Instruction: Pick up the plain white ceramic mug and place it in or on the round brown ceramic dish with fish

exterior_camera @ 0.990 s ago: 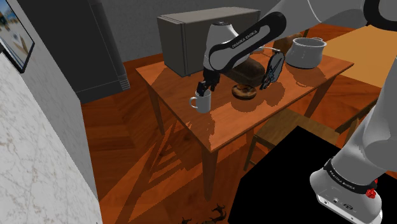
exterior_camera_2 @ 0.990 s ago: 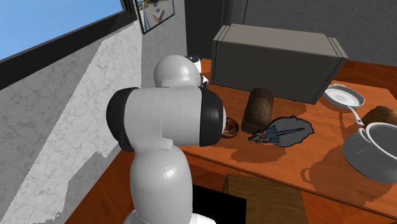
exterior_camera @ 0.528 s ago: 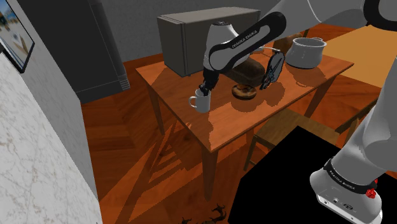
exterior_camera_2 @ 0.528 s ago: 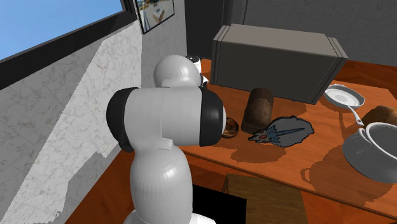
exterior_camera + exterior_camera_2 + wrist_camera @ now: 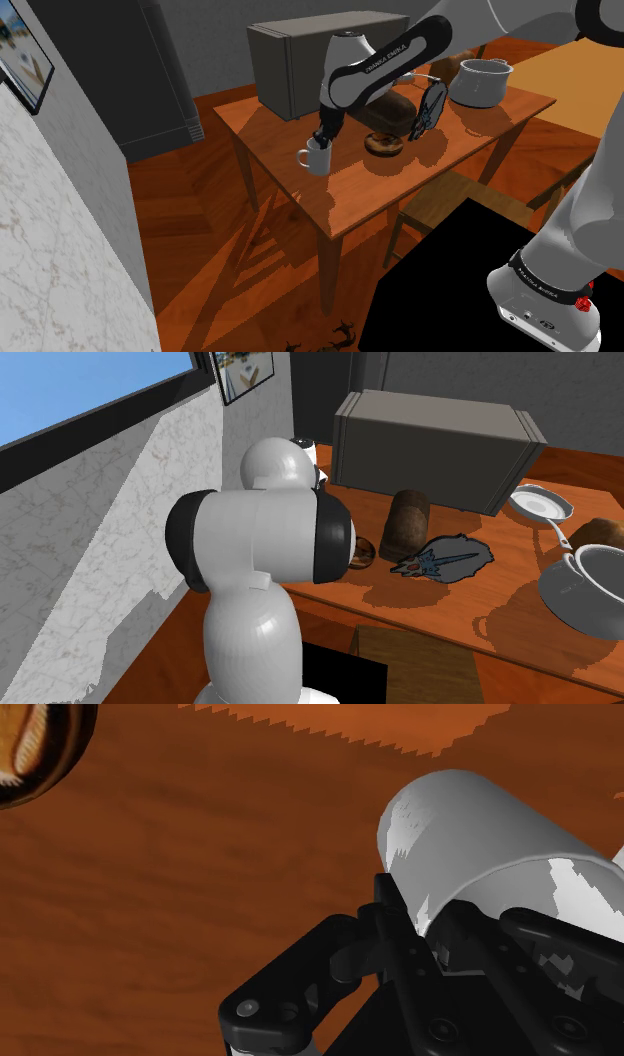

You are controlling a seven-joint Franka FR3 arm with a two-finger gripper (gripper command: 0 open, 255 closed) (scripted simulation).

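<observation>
White mug (image 5: 316, 160) is upright, long axis vertical, handle toward nine o'clock in the shoulder view, the hand (image 5: 320, 143) grasping its rim. The wrist view adds cream markings on the brown dish (image 5: 30, 749).

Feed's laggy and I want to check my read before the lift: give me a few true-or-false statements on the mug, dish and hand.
1. The white mug is not yet in the brown dish. True.
2. The hand hovers over the grey pot. False: it is down at the mug's rim.
3. The grey box sits on the floor. False: it is on the table, behind the mug.
4. The dish lies to the shoulder view's right of the mug. True.
</observation>
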